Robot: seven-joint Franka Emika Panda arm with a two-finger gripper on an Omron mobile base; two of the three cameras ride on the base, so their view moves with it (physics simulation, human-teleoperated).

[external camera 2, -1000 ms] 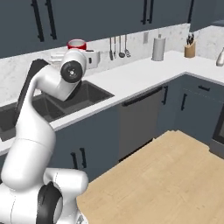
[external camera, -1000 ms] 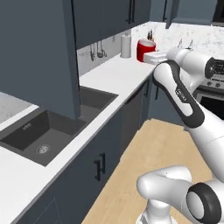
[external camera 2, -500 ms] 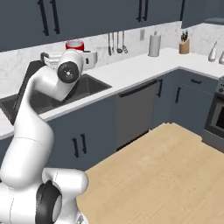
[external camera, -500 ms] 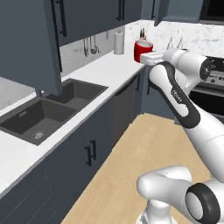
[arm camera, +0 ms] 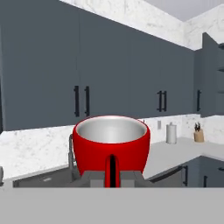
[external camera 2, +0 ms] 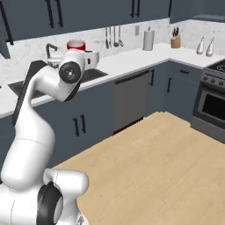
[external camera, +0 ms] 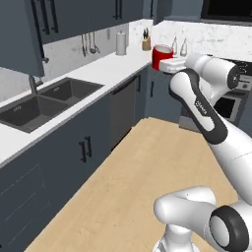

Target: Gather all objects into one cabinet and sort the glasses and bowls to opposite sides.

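One glossy red mug point(arm camera: 111, 147) sits clamped in my gripper point(arm camera: 111, 175), the jaws pinched on its handle, rim up and white inside showing. I see the mug point(external camera: 162, 57) carried in the air at the end of the arm, above the wooden floor point(external camera: 147, 172) and off the white surface point(external camera: 106, 74). From the right, it point(external camera 2: 76, 45) peeks over the wrist, in front of the sink point(external camera 2: 88, 75).

Kitchen with slate-blue cabinets point(external camera 2: 88, 13), white worktop point(external camera: 93, 78) holding a dark double sink point(external camera: 44, 101), marbled backsplash point(external camera 2: 30, 48), light wood floor point(external camera 2: 162, 162), and an oven point(external camera 2: 211, 103)
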